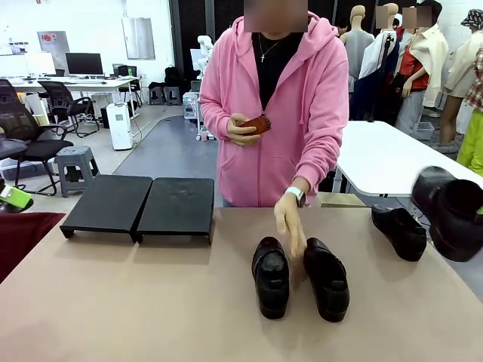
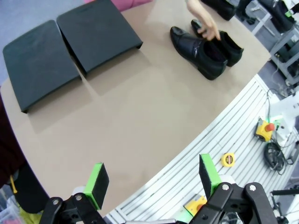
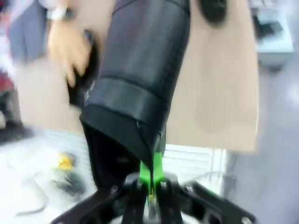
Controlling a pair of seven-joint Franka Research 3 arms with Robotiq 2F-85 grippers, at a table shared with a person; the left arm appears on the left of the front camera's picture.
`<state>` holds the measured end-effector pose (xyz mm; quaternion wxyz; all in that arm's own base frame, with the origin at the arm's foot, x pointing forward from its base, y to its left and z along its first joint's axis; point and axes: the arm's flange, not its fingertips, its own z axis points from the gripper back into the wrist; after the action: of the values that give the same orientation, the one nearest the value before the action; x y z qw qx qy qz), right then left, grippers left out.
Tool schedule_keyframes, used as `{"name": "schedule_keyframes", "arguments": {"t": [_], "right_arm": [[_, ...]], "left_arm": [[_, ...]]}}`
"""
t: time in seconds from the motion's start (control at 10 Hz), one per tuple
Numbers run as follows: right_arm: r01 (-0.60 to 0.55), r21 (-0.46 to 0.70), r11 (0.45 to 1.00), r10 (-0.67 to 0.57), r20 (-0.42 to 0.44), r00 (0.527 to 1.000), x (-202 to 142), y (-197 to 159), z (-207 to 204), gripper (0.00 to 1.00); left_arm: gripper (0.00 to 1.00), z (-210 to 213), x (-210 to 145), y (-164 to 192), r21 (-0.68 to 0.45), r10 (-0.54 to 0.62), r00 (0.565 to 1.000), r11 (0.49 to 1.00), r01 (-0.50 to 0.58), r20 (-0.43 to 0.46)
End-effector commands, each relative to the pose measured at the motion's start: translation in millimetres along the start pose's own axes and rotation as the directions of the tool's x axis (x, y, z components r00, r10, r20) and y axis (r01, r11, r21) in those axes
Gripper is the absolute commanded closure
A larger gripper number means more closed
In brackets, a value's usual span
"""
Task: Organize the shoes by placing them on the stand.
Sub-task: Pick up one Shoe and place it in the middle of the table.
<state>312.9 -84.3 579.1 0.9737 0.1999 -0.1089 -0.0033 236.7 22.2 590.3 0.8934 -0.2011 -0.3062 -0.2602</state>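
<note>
So far the stand (image 1: 136, 204) on the tabletop's (image 1: 151, 302) far edge sits bare; three shoes (image 1: 270, 275) lie loose, a fourth shoe (image 1: 453, 215) hangs, apparently heel-pinched, in the right jaws; left jaws gape empty

My left pincer (image 2: 153, 179) is a black two-fingered claw of jointed matte links. Each joint is fastened with a round silver-headed pin, and each finger is tipped with a flat, bright green rectangular pad (image 2: 99, 179) on a black backing. My right pincer (image 3: 151, 175) is built alike, with black angled links spreading from a dark base and round pale pins at the joints, and its green pads (image 3: 157, 162) show as narrow bright strips, though that view is blurred.
</note>
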Motion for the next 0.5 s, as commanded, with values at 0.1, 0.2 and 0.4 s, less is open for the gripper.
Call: {"name": "schedule_keyframes", "arguments": {"t": [0.1, 0.2, 0.4], "right_arm": [[-0.257, 0.049, 0.965, 0.246, 0.165, 0.955, -3.4, 132.7, -12.2, 1.00], [-0.331, 0.049, 0.942, 0.319, 0.167, 0.933, 2.2, 177.1, -33.0, 1.00], [-0.337, 0.132, 0.932, 0.319, 0.144, 0.937, 22.0, 244.4, -88.5, 1.00]], "left_arm": [[0.00, 1.0, -1.2, 0.8, -0.013, -0.013, 1.000, 1.000, 0.013, 0.002], [0.00, 1.0, -1.2, 0.8, -0.013, -0.013, 1.000, 1.000, 0.013, 0.002], [0.00, 1.0, -1.2, 0.8, -0.013, -0.013, 1.000, 1.000, 0.013, 0.002]]}}
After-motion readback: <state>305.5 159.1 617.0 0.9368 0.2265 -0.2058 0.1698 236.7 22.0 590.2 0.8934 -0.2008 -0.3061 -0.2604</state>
